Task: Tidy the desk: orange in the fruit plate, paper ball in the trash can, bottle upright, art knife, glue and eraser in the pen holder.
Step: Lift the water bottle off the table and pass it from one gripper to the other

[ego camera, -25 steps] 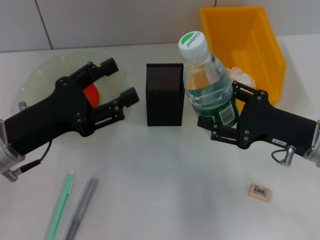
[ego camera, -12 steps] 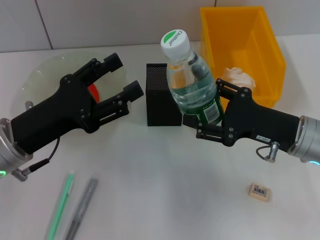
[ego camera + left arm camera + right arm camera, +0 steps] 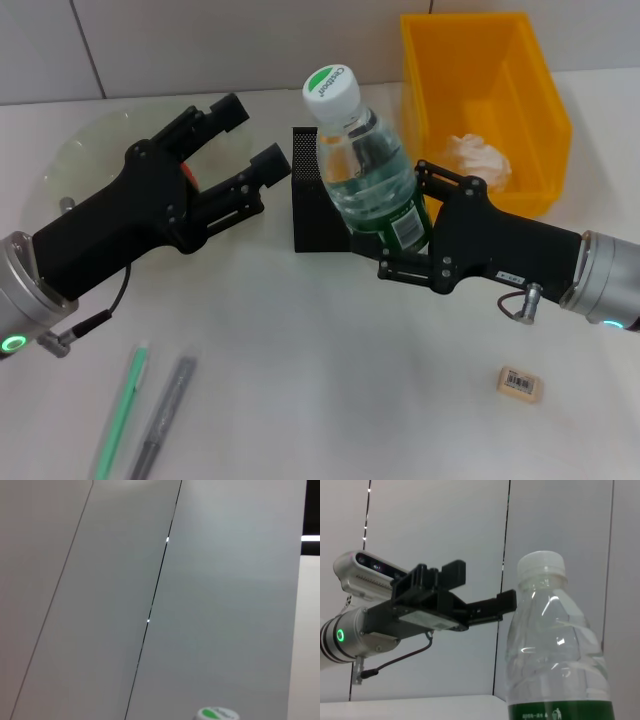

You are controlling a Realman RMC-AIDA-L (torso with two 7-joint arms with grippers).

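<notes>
The right gripper (image 3: 392, 236) is closed around the water bottle (image 3: 368, 170), holding it upright just before the black pen holder (image 3: 305, 205), while the left gripper (image 3: 244, 140) stands wide open and empty.

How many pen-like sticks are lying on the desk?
2. A green stick and a grey stick lie side by side at the desk's near edge on the robot's left, below the left gripper. Both run out of the picture's bottom edge, so others may be hidden.

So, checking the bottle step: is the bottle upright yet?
Roughly upright, leaning slightly: the bottle is cap-up, held by the right end effector.
</notes>
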